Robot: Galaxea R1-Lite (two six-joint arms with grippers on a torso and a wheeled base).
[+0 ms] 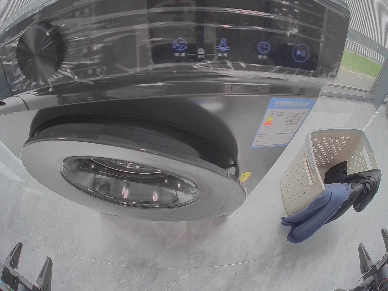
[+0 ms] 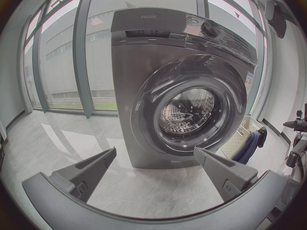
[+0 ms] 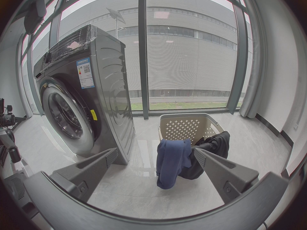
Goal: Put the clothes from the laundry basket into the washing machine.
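– Clothes (image 1: 323, 207) in a moment; what sits nearest the robot?
– Both arms, low at the near edge of the head view. The left end effector (image 2: 154, 152) is spread wide, with nothing between its fingers and touching nothing. The right end effector (image 3: 154, 151) is parted just as far and is equally empty.
– And under them?
– A glossy, pale grey marbled floor (image 1: 161, 243).
– Where are the clothes, then?
– There are two pieces on the robot's right, a little beyond the right end effector and apart from it. A blue garment (image 3: 172, 160) hangs over the near rim of the laundry basket (image 3: 188, 128) and down its outer wall towards the floor. A black garment (image 3: 219, 142) is draped over the same rim beside it, partly inside.
– The basket itself?
– It is beige, perforated and upright on the floor, near the right flank of the washing machine (image 1: 210, 106), with a strip of floor between them.
– The machine?
– A dark grey front-loader stands straight ahead. Its round door (image 1: 220, 192) is closed, and the drum shows through the glass. Above it, the control panel (image 1: 226, 49) and knob (image 1: 38, 51) lie under clear film. A blue-edged label (image 1: 283, 120) sits on the front, on the basket side.
– Farthest back?
– Tall windows (image 3: 192, 48) stand behind the machine and basket.
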